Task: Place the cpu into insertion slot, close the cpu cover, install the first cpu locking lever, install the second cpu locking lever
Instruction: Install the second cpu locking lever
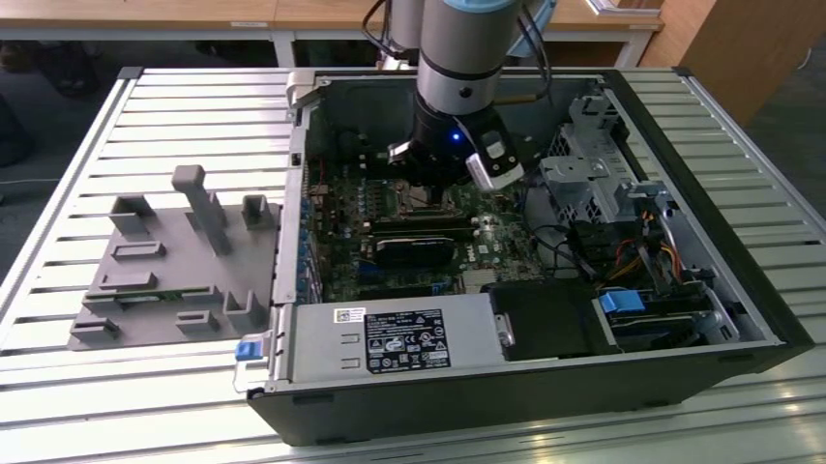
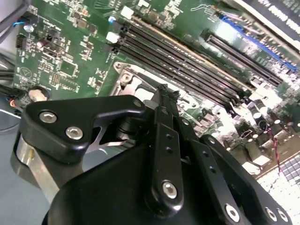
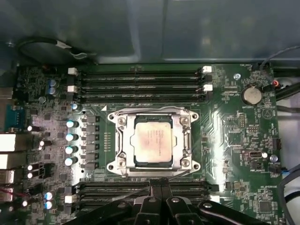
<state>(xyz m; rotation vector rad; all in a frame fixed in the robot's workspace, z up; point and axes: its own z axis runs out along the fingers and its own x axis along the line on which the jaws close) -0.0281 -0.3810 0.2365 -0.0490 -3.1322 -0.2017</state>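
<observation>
In the first wrist view the cpu [image 3: 152,141], a pale square chip, lies seated in the insertion slot [image 3: 193,116] on the green board. The silver cpu cover [image 3: 183,140] lies flat as a frame around it. Thin metal lever rods run along the socket's edges; I cannot tell whether they are latched. My gripper [image 3: 158,183] hangs beside the socket's near edge, its black fingers pressed together with nothing between them. In the second wrist view the gripper [image 2: 165,91] tips stand just over the socket's silver frame [image 2: 133,78]. In the exterior view the gripper [image 1: 430,198] reaches down into the open computer case.
Memory slots [image 3: 140,82] flank the socket on both sides. Close by in the case are a black graphics card [image 1: 413,253], a drive cage [image 1: 594,184], cables [image 1: 633,256] and a power supply [image 1: 387,340]. A grey fixture plate [image 1: 181,261] lies at the exterior view's left.
</observation>
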